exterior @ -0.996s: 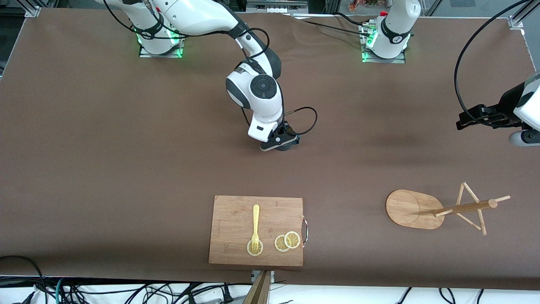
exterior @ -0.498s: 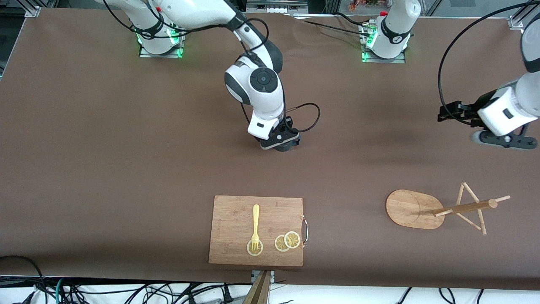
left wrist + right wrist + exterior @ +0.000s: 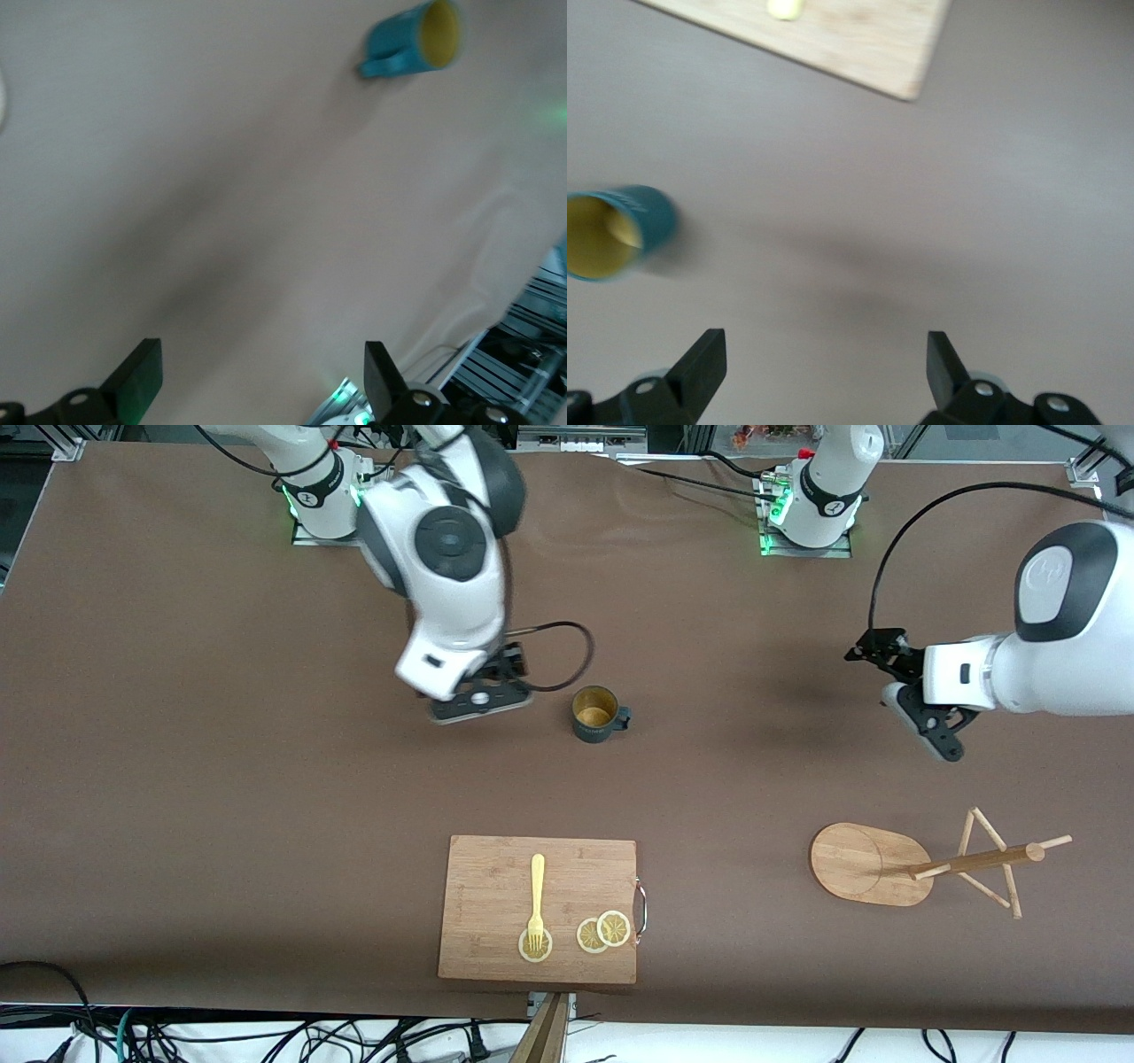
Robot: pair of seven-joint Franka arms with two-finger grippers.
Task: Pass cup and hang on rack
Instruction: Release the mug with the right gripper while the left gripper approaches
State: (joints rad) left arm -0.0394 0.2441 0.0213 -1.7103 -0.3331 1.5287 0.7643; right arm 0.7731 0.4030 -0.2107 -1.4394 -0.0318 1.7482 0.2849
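Observation:
The dark teal cup stands upright on the table's middle, yellow inside up, handle toward the left arm's end. It also shows in the left wrist view and the right wrist view. My right gripper is open and empty, raised over the table beside the cup, toward the right arm's end. My left gripper is open and empty, in the air toward the left arm's end, well apart from the cup. The wooden rack stands nearer the front camera, below the left gripper.
A bamboo cutting board lies near the front edge, nearer than the cup, with a yellow fork and lemon slices on it. Its corner shows in the right wrist view. Brown table cover all round.
My right gripper has let go of the cup, risen and moved toward the right arm's end, leaving the cup standing. My left arm has swung in toward the table's middle.

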